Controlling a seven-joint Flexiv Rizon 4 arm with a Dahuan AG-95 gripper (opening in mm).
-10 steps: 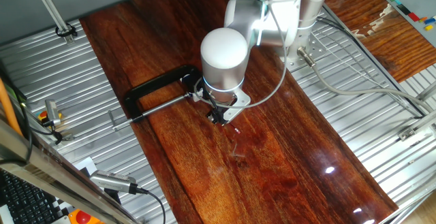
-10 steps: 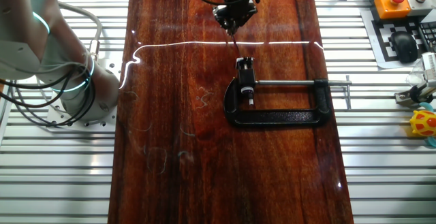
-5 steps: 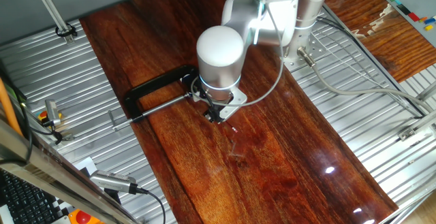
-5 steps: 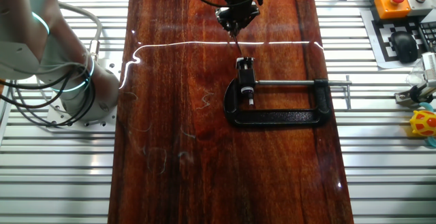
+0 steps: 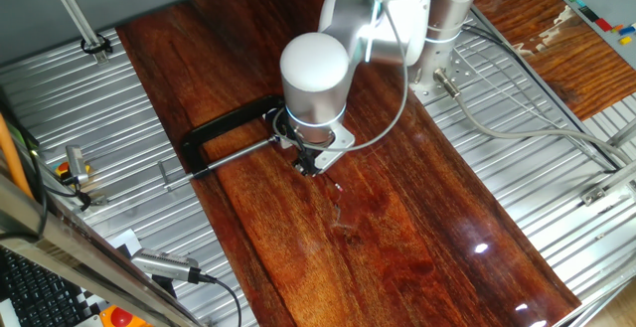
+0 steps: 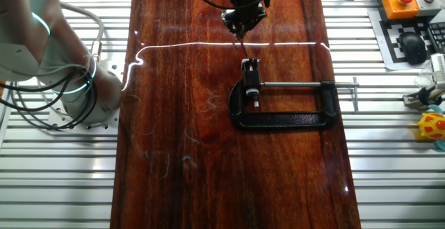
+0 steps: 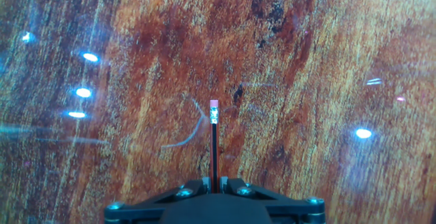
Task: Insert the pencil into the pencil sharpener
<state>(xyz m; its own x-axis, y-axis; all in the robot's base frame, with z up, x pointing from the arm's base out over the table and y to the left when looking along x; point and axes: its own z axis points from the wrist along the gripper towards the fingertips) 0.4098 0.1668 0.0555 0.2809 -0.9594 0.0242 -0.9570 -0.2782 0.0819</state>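
The claw (image 7: 214, 182) grips the pencil (image 7: 214, 146) roughly level; the pencil sharpener (image 6: 249, 65) sits in the clamp (image 6: 288, 107).

You have one pencil (image 7: 214, 146), one sharpener (image 6: 249, 67), one clamp (image 6: 292, 117), one gripper (image 7: 214, 183) and one wooden table (image 6: 181, 117) here.

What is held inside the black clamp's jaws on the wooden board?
A tiny, mostly black pencil sharpener sits between the black clamp's jaws. The arm covers it in one fixed view; its hole cannot be seen.
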